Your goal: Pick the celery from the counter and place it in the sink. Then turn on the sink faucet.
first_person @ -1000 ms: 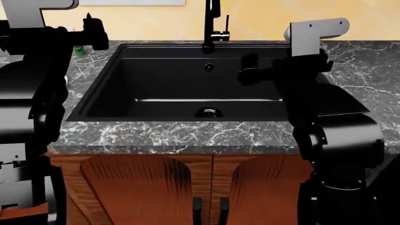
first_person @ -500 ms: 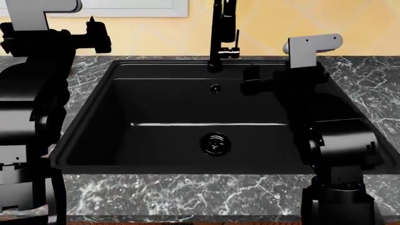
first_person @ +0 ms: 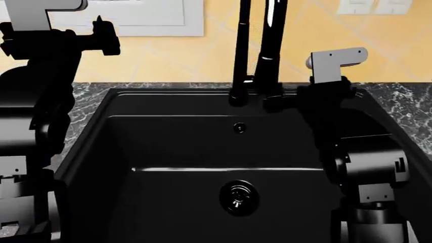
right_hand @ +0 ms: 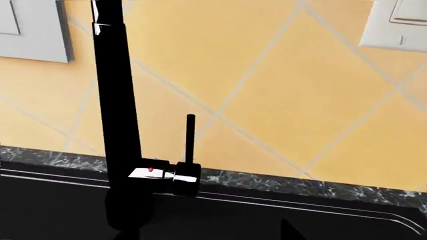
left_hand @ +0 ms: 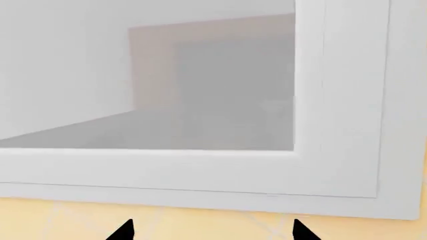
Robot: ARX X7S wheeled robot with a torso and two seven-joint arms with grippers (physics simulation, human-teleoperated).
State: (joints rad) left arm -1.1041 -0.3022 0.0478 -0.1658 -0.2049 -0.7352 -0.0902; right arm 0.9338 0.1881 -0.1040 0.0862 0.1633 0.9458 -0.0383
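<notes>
The celery is out of view in every frame. The matte-black sink [first_person: 169, 147] fills the head view, its round drain [first_person: 238, 196] low in the middle and a small overflow hole [first_person: 239, 127] on the back wall. The glossy black sink faucet [first_person: 241, 50] rises at the sink's back rim. Its thin side lever [right_hand: 190, 135] stands upright. My right gripper [first_person: 271, 104] hovers open just right of the faucet base, and its fingertips [right_hand: 291, 232] hardly show against the dark basin. My left gripper [first_person: 101, 36] is raised at the far left, open and empty [left_hand: 211, 232].
Dark marble counter [first_person: 88, 93] borders the sink at the back left and continues as a strip behind the faucet [right_hand: 280, 184]. A white window frame [left_hand: 200, 172] and wall switch plates [right_hand: 393, 22] are on the yellow tiled wall [first_person: 169, 58].
The head view has moved in and tilted up, so the sink and faucet look larger. The front counter edge and cabinet doors have left the view. My right gripper now sits beside the faucet base.
</notes>
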